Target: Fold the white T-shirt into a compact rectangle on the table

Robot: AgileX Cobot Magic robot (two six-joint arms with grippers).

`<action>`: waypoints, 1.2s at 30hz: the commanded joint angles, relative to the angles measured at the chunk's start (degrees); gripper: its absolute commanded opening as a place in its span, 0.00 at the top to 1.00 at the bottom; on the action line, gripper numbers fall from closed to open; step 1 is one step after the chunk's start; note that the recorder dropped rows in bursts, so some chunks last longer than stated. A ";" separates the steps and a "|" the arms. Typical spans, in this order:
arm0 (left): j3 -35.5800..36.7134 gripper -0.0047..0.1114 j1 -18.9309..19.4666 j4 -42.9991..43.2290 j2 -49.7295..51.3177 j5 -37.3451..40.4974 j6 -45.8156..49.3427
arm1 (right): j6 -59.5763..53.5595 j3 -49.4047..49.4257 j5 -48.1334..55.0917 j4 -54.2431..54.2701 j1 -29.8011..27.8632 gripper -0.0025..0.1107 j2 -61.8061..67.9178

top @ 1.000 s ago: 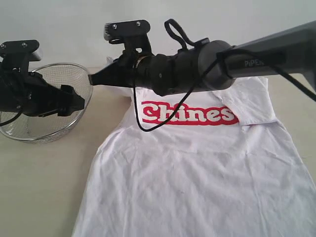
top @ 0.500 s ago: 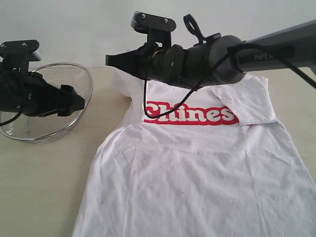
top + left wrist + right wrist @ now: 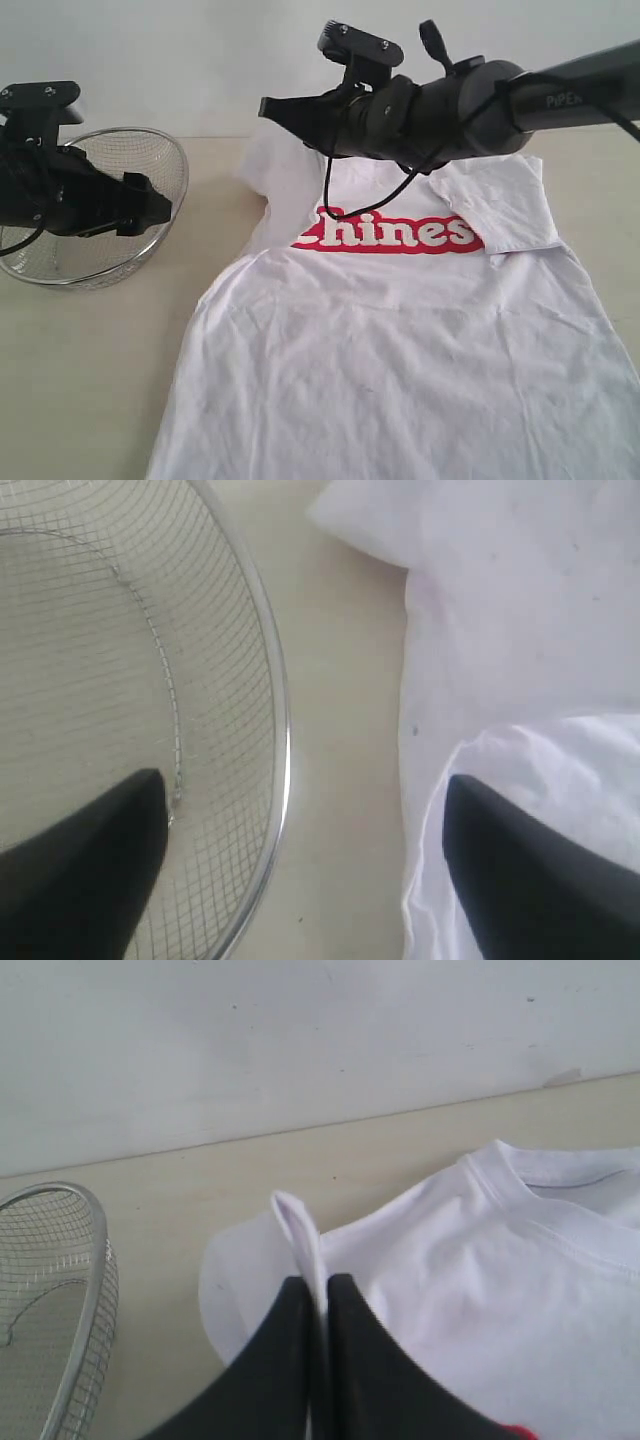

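Back wall [image 3: 130,40]: plain, off-white to pale grey, matte, unmarked from the exterior view. It fills the whole upper strip of that view.

Table [image 3: 80,380]: broad, flat, pale beige, matte top. Its far edge runs straight up against the wall in a thin seam.

Right wrist view, closer to the wall: a few small dark specks [image 3: 235,1006] on the paint, and a pale scuff [image 3: 562,1078] just above the seam.

Light: soft, even, diffuse. Shadows on the tabletop faint, blurred at the edges.
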 commanded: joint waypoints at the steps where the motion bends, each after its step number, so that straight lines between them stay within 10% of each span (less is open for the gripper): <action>1: -0.06 0.35 0.17 0.15 -0.61 0.88 -0.08 | -0.92 0.27 1.05 0.65 -1.23 0.98 -1.18; 9: -0.06 0.35 0.17 0.15 -0.61 2.43 1.46 | -1.90 4.89 -0.58 1.77 -2.52 0.95 -1.18; 18: -0.17 0.35 0.17 0.15 -0.61 5.06 1.46 | -5.24 6.00 2.16 1.77 -3.81 0.38 -1.18; 25: -0.17 0.39 -0.19 0.15 -0.61 11.45 2.86 | -8.86 6.00 5.60 1.77 -4.35 0.50 -2.58; 30: -1.08 0.51 -3.41 0.15 -0.50 13.45 5.30 | -8.86 6.12 10.82 1.77 -6.60 0.89 -6.31; 36: -7.76 0.87 -7.67 0.32 3.03 13.44 6.57 | -8.96 12.77 12.01 1.77 -7.20 0.98 -13.51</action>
